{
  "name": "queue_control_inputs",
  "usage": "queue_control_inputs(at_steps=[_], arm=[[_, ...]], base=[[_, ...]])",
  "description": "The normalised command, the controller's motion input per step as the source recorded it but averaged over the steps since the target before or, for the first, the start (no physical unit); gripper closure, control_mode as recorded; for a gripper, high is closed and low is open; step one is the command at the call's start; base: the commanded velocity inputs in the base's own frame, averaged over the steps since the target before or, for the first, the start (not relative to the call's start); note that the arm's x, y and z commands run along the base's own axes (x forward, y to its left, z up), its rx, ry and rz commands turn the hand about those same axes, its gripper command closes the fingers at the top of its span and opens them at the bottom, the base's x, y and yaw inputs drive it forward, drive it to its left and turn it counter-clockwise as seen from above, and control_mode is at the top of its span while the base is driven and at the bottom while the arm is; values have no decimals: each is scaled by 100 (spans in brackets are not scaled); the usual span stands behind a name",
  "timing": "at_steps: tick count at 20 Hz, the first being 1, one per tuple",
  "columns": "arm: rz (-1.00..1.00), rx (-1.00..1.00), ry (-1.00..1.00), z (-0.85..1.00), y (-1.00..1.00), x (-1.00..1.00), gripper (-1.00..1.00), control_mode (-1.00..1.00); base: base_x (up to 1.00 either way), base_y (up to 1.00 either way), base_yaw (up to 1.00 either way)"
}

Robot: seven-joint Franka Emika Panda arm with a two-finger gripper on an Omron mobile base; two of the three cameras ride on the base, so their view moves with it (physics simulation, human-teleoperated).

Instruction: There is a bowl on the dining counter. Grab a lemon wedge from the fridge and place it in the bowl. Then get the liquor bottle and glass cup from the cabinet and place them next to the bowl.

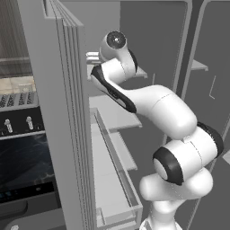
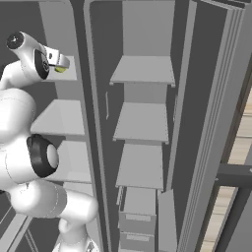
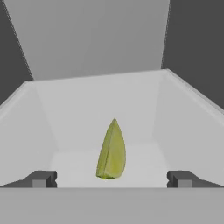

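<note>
A small yellow-green lemon wedge lies on a white shelf of the open fridge. My gripper hangs right over it, jaws wide open, one fingertip on each side of the wedge and both apart from it. In the right base view the hand reaches onto an upper shelf of the left compartment, where a speck of the lemon wedge peeks out under it. In the left base view the arm stretches past the opened fridge door toward that shelf.
Several white shelves and drawers line the right fridge compartment. A dark divider separates the two compartments. Door bins sit close beside the arm. An oven with knobs stands left of the door.
</note>
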Motion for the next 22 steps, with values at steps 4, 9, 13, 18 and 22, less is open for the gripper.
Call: queue_control_inputs(at_steps=[4, 9, 13, 18, 22], arm=[[-2, 0, 3, -12, 5, 18, -100, -100], [-1, 0, 2, -11, 0, 16, -100, -100], [0, 0, 2, -13, 0, 16, -100, -100], [0, 0, 2, -16, 0, 14, -100, -100], [0, 0, 4, -25, 0, 10, -100, -100]], base=[[0, 0, 0], [0, 0, 0], [0, 0, 0], [0, 0, 0], [0, 0, 0]])
